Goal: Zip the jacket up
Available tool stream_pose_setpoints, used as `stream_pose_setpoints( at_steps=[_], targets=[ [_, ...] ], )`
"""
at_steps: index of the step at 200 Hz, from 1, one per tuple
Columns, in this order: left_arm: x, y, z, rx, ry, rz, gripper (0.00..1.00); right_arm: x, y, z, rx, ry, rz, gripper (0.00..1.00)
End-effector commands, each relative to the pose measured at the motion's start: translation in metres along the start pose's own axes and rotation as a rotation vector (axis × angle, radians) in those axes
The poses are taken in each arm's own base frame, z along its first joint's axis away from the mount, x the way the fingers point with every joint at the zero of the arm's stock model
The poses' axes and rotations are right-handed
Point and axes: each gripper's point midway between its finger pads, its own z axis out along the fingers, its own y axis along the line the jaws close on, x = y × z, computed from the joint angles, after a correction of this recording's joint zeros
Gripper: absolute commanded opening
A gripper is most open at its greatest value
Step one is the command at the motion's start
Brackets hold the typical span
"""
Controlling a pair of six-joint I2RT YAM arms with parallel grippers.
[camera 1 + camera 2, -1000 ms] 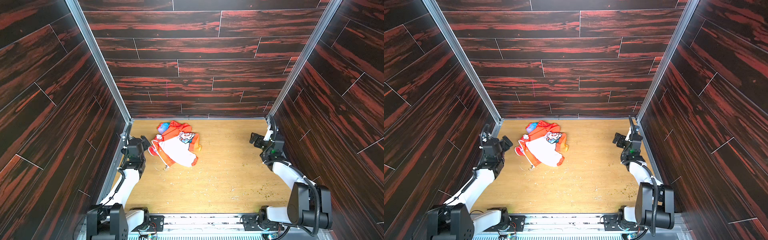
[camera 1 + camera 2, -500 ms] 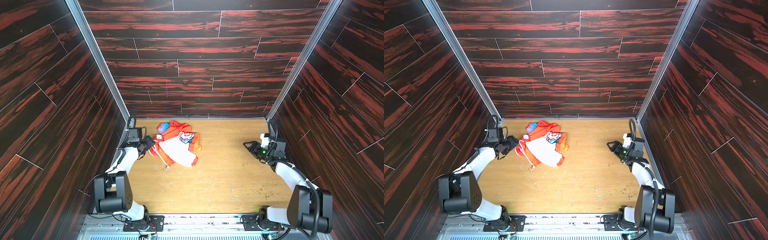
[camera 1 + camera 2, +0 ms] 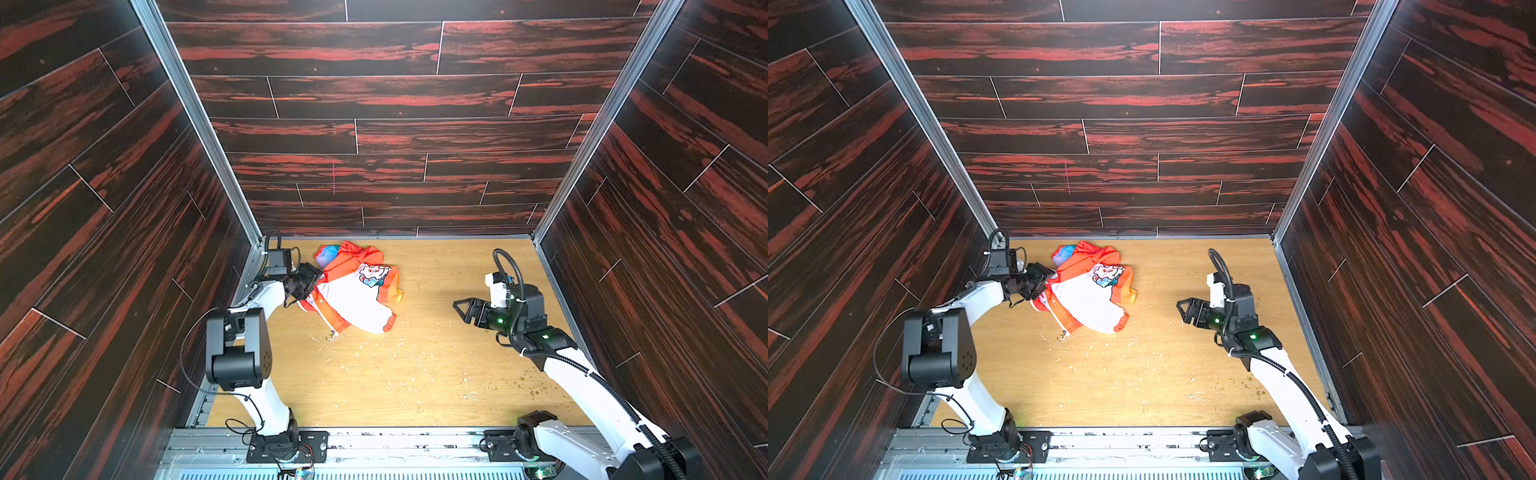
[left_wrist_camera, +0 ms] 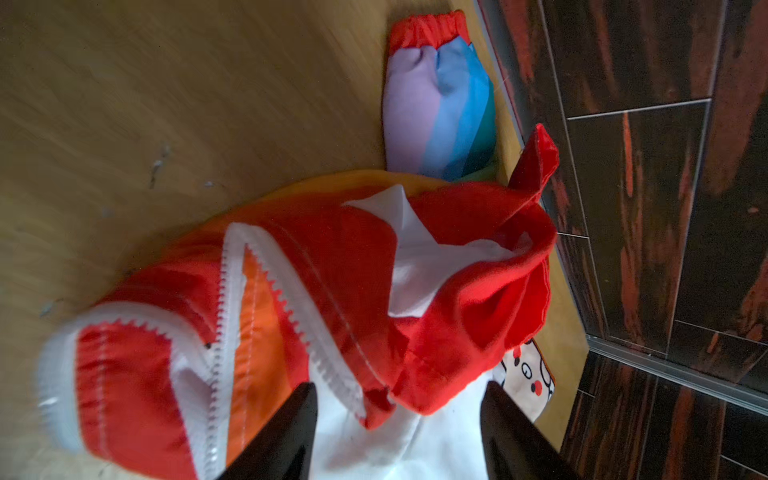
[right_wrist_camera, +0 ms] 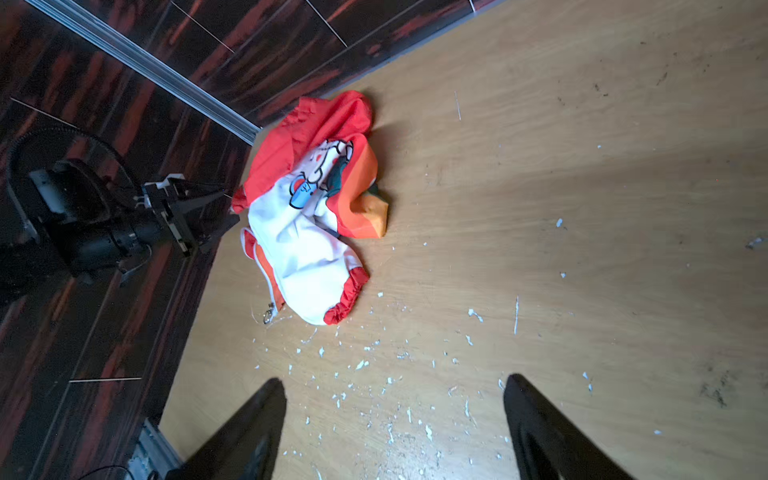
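The jacket (image 3: 353,291) is lying crumpled on the wooden table (image 3: 415,374), in its far-left part near the back wall. Its white cartoon-printed half is facing up and orange-red cloth is bunching around it. A rainbow-striped sleeve (image 4: 436,112) is pointing toward the corner. The front is lying unzipped. In the left wrist view the white zipper teeth (image 4: 232,291) are running in separate lines, and in the right wrist view the metal zipper pull (image 5: 269,318) is resting on the table at the jacket's near edge.

The left arm is rising from its base at the near edge and folding sharply at the elbow. Its forearm is reaching toward the far-left corner, with the wrist turning rightward onto the jacket. The left gripper (image 3: 308,280) is sitting at the garment's left edge with its jaws spread apart. White fabric and the red hood (image 4: 478,270) rim are showing between the fingers (image 4: 291,428), though whether they are pressing the cloth I cannot tell.

The right arm is stretching along the right side, its white forearm sloping up from the near-right base and its wrist bending leftward. The right gripper (image 3: 459,311) is hanging over bare, fleck-strewn wood with its jaws gaping wide, holding nothing and well apart from the jacket.
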Motion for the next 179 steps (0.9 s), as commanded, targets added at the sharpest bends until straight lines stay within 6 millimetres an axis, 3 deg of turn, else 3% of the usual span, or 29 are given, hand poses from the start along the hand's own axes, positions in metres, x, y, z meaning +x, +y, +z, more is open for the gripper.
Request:
stream_pose_setpoints(
  at_steps=[1,12,23,27,44,55,74,93,114,156,179],
  targets=[
    [0.005,-0.005,0.011,0.035,0.016,-0.068,0.64,-0.001,-0.004,-0.001,0.061,-0.001,-0.018,0.86],
    [0.003,-0.004,0.014,0.041,0.005,-0.082,0.64,0.0,0.0,0.002,0.049,0.002,-0.019,0.85],
    [0.0,-0.007,0.017,0.057,-0.005,-0.091,0.56,0.002,0.006,0.008,0.024,0.013,-0.015,0.8],
    [-0.002,-0.008,0.018,0.061,-0.008,-0.092,0.51,0.005,0.009,0.012,0.013,0.023,-0.012,0.77],
    [-0.005,-0.017,0.021,0.085,0.0,-0.1,0.12,0.012,0.026,0.027,-0.019,0.053,-0.023,0.6],
    [-0.004,-0.029,0.019,0.125,0.019,-0.1,0.0,0.022,0.04,0.041,-0.029,0.084,-0.048,0.53],
    [0.008,-0.053,0.005,0.176,0.038,-0.06,0.0,0.036,0.066,0.067,-0.055,0.124,-0.088,0.53],
    [0.027,-0.072,-0.019,0.208,0.042,-0.006,0.0,0.047,0.09,0.097,-0.077,0.17,-0.123,0.69],
    [0.049,-0.083,-0.046,0.257,0.035,0.017,0.0,0.051,0.119,0.129,-0.107,0.203,-0.163,0.79],
    [0.079,-0.073,-0.092,0.304,-0.001,0.012,0.0,0.03,0.144,0.194,-0.09,0.225,-0.117,0.83],
    [0.089,-0.062,-0.104,0.306,-0.009,0.002,0.0,0.017,0.154,0.225,-0.075,0.231,-0.08,0.8]
  ],
)
